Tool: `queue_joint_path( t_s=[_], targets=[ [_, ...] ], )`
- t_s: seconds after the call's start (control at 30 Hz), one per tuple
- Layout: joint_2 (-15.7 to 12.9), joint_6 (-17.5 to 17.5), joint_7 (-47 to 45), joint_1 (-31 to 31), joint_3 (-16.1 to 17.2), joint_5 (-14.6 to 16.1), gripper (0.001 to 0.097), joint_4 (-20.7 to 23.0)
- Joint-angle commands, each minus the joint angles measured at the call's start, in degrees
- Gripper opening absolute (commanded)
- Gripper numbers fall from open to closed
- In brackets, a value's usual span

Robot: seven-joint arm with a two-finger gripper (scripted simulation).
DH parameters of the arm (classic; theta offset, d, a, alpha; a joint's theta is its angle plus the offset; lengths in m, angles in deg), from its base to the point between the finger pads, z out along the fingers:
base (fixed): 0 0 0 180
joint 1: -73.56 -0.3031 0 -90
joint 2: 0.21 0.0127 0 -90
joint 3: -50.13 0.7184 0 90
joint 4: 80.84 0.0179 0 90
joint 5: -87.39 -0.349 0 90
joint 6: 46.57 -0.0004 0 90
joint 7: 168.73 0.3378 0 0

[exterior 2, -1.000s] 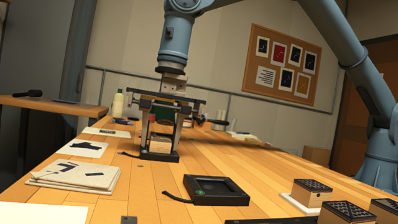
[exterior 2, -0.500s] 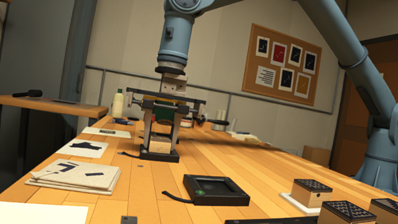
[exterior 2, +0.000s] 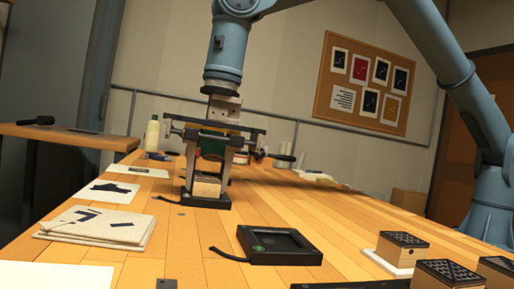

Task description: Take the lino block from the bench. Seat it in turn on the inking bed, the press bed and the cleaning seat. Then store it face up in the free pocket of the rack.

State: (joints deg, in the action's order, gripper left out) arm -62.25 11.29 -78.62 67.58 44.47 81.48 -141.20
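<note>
The lino block (exterior 2: 207, 185), a pale wooden cube with a dark carved top, sits in a black bed (exterior 2: 206, 199) at the middle of the bench, and it is held between the fingers of my gripper (exterior 2: 208, 182), which comes straight down from above. A second black bed (exterior 2: 278, 244) with a green lamp and a black cable lies nearer, empty. At the near right a similar block (exterior 2: 401, 248) stands on a white seat (exterior 2: 386, 261). Two more carved blocks (exterior 2: 445, 274) stand at the bottom right edge, partly cut off.
A pale bottle (exterior 2: 152, 133) stands at the far end of the bench, near a small tub and paper rolls. Stacked printed sheets (exterior 2: 98, 228) and single prints lie along the left side. A side shelf (exterior 2: 68, 135) juts in from the left.
</note>
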Motion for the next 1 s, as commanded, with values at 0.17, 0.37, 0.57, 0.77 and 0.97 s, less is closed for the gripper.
queue_joint_path(
  t_s=[0.17, 0.37, 0.57, 0.77, 0.97],
  targets=[
    [0.1, 0.0, 0.0, 0.0, 0.0, 0.0, 0.0039, 0.1],
    [0.2, 0.2, 0.0, 0.0, 0.0, 0.0, 0.0039, 0.2],
    [0.5, 0.8, 0.0, 0.0, -0.1, 0.0, 0.0039, 0.5],
    [1.0, 1.7, 0.1, 0.0, -0.1, 0.1, 0.0039, 0.9],
    [1.4, 2.4, 0.1, 0.0, -0.1, 0.1, 0.0039, 1.3]
  ],
)
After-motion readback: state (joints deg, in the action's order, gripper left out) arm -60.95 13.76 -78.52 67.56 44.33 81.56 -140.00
